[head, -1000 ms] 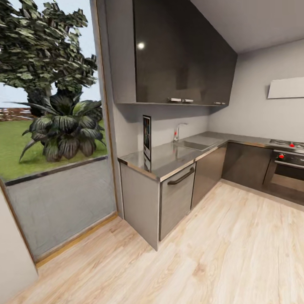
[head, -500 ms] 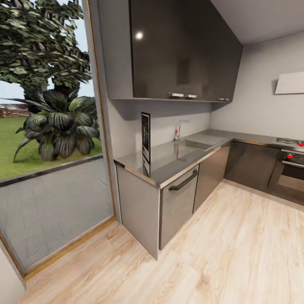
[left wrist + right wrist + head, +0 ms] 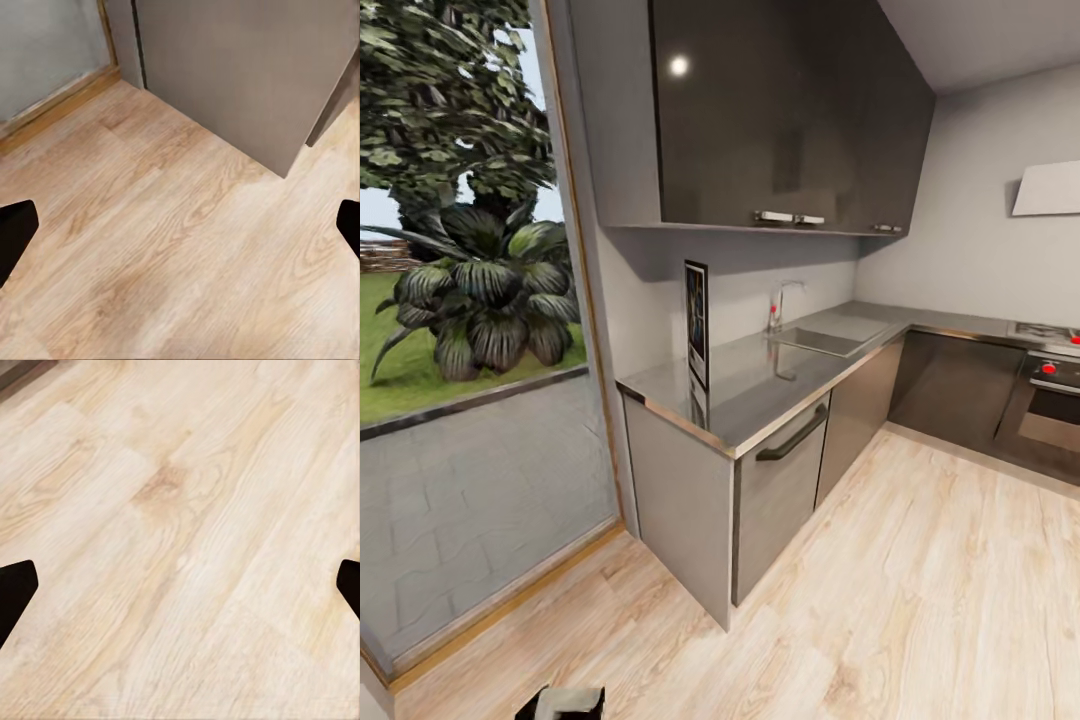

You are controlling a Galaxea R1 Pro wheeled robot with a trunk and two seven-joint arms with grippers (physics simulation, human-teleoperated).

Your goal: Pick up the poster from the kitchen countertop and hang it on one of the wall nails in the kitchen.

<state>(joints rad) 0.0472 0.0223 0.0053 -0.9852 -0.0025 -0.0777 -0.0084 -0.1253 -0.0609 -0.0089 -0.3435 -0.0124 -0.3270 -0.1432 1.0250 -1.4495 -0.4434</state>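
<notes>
The poster (image 3: 696, 322) stands upright on the near end of the kitchen countertop (image 3: 765, 385), seen almost edge-on, with a thin black frame and dark artwork. It leans close to the pale wall below the glossy dark upper cabinets (image 3: 780, 110). The steel mirrors its lower end. In the left wrist view my left gripper (image 3: 180, 232) is open over the wood floor near the grey cabinet side (image 3: 247, 75). My right gripper (image 3: 180, 589) is open too, over bare floorboards. Both hold nothing. The wall nails are out of view.
A sink (image 3: 822, 341) with a chrome tap (image 3: 775, 305) is set further along the counter. An oven with red knobs (image 3: 1048, 405) stands at the right. A tall glass door (image 3: 460, 330) fills the left. Pale wood floor (image 3: 920, 590) spreads before the cabinets.
The camera has moved closer and turned, so the counter and poster look slightly nearer and a little further left in the picture. A part of my own arm has come in at the bottom edge.
</notes>
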